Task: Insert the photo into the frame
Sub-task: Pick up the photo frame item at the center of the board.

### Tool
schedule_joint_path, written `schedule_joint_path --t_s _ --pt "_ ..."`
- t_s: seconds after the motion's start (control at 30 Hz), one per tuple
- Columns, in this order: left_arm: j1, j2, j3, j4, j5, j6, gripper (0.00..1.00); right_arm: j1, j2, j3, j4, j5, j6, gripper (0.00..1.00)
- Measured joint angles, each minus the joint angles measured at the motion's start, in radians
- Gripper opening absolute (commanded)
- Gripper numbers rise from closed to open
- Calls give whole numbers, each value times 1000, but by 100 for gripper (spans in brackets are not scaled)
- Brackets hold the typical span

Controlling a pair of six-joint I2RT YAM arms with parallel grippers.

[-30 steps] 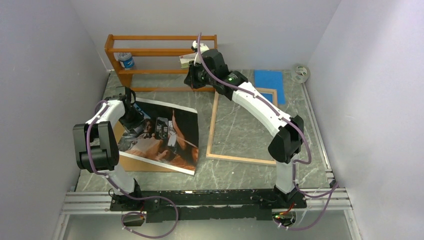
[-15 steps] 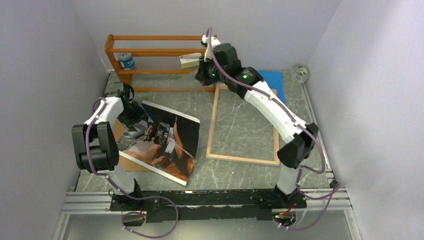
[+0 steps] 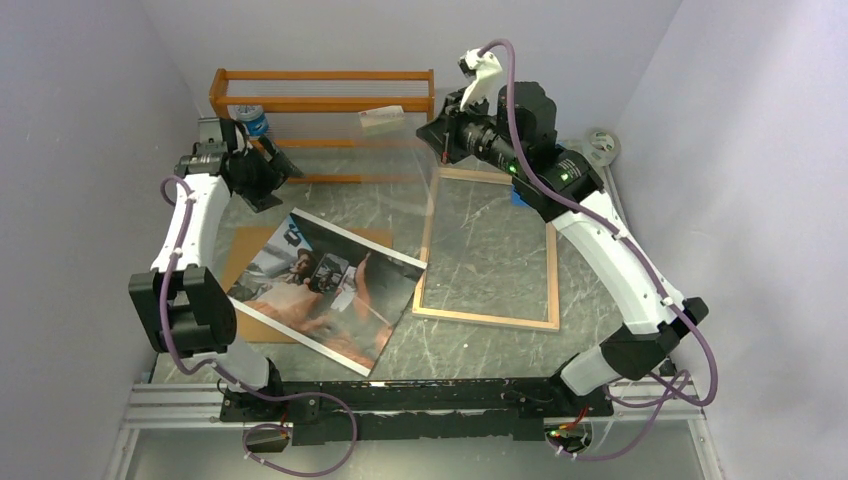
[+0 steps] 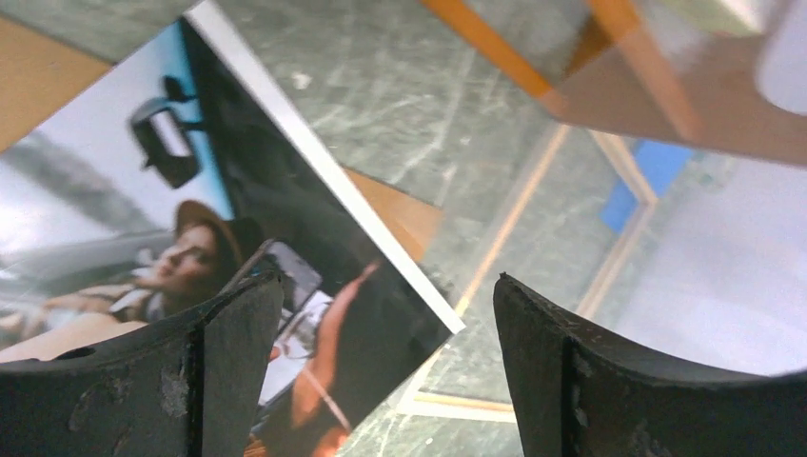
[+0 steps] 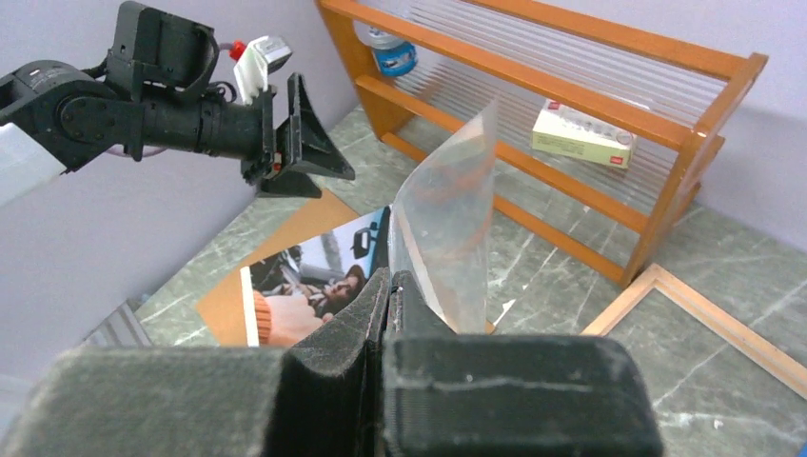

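The photo [image 3: 325,290] lies face up on the table at the left, partly on the brown backing board [image 3: 243,255]. It also shows in the left wrist view [image 4: 143,248] and the right wrist view [image 5: 314,276]. The frame [image 3: 485,318] lies flat, wood reverse up, right of the photo; the photo's corner touches its left rail. My right gripper [image 3: 443,140] is shut on a clear pane [image 5: 447,238], held tilted in the air above the frame's far left corner. My left gripper [image 3: 278,168] is open and empty, raised near the shelf rack, as the left wrist view [image 4: 385,286] shows.
An orange wooden shelf rack [image 3: 320,75] stands along the back wall with a blue-labelled jar [image 3: 255,120] and a white box [image 3: 380,118] on it. A blue pad [image 3: 517,197] peeks out behind my right arm. A tape roll [image 3: 600,145] sits at the back right.
My left gripper has lifted off the photo and drawn back toward the rack. The photo has turned and slid right to the frame. My right gripper has risen and moved right with the pane.
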State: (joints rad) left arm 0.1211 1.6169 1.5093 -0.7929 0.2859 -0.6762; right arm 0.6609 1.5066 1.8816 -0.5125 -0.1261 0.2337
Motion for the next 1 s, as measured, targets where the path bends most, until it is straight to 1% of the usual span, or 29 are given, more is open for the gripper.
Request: schedule_joint_path --t_s 0.13,0.2,0.43,0.6,0.7,0.87,1.0 --pt "1 -56 0 78 118 18 85 0 -8 0 6 -34 -10 0" --pt "1 -85 0 129 176 52 85 0 -9 0 5 -53 -17 0" --pt "-10 -196 0 333 391 250 85 0 -32 11 -18 -126 -45 0" --pt "-58 -272 2 479 500 383 85 0 -62 50 -48 -182 -72 0" --pt "-101 -277 57 473 556 463 85 0 -88 69 -67 -224 -88 0" --pt "-211 -268 190 383 607 639 86 0 -132 89 -78 -304 -104 0" --pt "-233 -274 242 288 662 761 86 0 -142 104 -82 -362 -113 0"
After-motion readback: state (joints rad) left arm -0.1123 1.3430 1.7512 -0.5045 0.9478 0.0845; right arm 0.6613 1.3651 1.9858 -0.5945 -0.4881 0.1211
